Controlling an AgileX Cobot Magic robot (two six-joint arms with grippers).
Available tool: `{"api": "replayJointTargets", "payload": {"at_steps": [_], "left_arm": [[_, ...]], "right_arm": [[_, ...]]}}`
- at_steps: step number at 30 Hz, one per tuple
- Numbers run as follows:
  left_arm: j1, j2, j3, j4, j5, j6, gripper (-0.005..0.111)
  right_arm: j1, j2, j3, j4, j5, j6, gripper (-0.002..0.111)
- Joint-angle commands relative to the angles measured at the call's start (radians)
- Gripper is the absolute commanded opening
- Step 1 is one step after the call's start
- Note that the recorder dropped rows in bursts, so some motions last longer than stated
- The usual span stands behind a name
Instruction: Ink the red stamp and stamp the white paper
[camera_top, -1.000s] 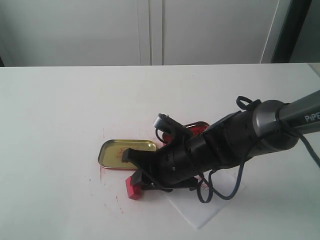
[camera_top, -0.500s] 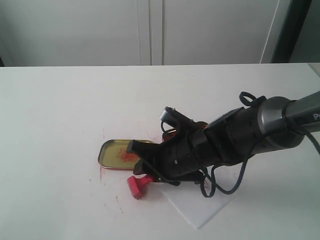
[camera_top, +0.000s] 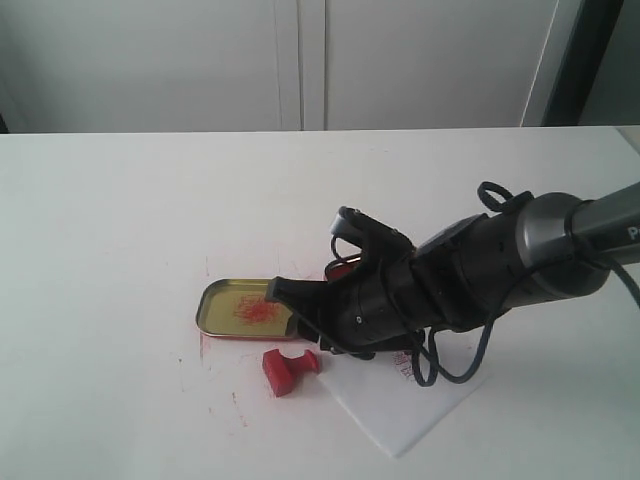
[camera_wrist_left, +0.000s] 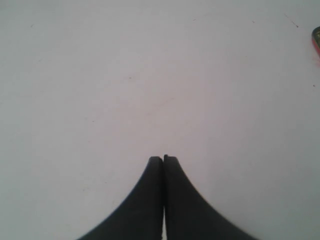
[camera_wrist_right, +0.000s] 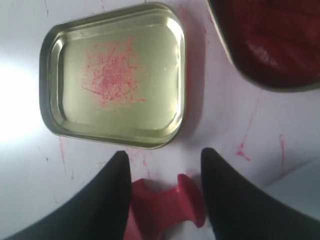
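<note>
While the right gripper (camera_top: 298, 320) hangs low over the bench (camera_top: 120, 220), its jaws stand partly open and grasp nothing. The red stamp (camera_top: 288, 370) lies tipped on its side on the bench top, toward the near edge. It sits just in front of the open brass-coloured tin (camera_top: 235, 310) and just beside the left corner of the white paper (camera_top: 400, 420); contact with the paper cannot be told. Right wrist view: stamp (camera_wrist_right: 165, 202) seen between the two fingers, clear of both. Red ink tin (camera_wrist_right: 270, 40) lies beside the brass one. Left gripper (camera_wrist_left: 163, 159): jaws pressed together, empty, over bare bench.
</note>
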Motion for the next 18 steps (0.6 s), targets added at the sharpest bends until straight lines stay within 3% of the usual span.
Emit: {"api": "replayJointTargets", "payload": {"at_steps": [1,6,15,18], "left_arm": [[-0.008,-0.004,0.008,-0.003,0.0,-0.003,0.0],[-0.008,-0.004,0.008,-0.003,0.0,-0.003,0.0],[-0.008,-0.004,0.008,-0.003,0.0,-0.003,0.0],[-0.008,-0.004,0.008,-0.003,0.0,-0.003,0.0]], "right_arm": [[0.0,-0.023,-0.005,-0.014,-0.006,-0.002,0.043],[0.0,-0.061,-0.005,-0.043,0.01,-0.085,0.035],[0.0,-0.151,-0.005,-0.187,0.045,-0.081,0.002],[0.0,-0.182,-0.005,-0.249,0.079,-0.081,0.0]]}}
